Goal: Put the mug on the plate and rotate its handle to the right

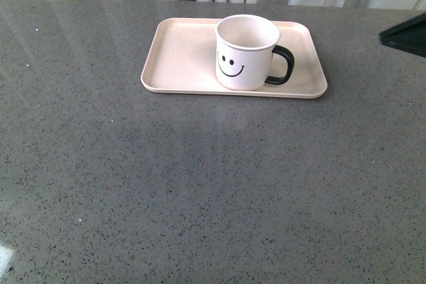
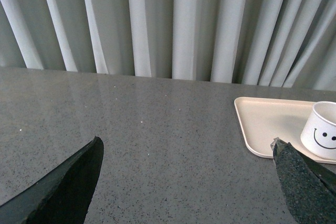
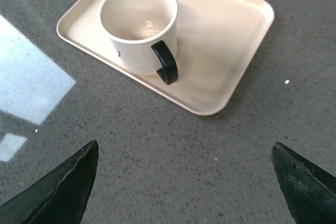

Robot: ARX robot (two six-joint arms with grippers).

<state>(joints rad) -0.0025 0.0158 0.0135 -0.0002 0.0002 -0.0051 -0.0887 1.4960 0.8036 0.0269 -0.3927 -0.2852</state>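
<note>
The white mug point(image 1: 243, 51) with a black smiley face stands upright on the pale pink-beige plate point(image 1: 180, 54) at the far middle of the grey table. Its black handle point(image 1: 283, 66) points to the right. Only part of one arm shows, at the far right, in the front view. In the right wrist view the mug point(image 3: 139, 30) sits on the plate point(image 3: 226, 30) with the handle point(image 3: 167, 62) towards the camera; my right gripper point(image 3: 184, 161) is open and empty over bare table, apart from the plate. My left gripper point(image 2: 186, 153) is open and empty over the table, with the plate point(image 2: 265, 121) and mug point(image 2: 323, 129) off to one side.
Pale curtains point(image 2: 173, 24) hang behind the table's far edge. A bright window reflection point(image 3: 26, 85) lies on the grey tabletop point(image 1: 200, 184).
</note>
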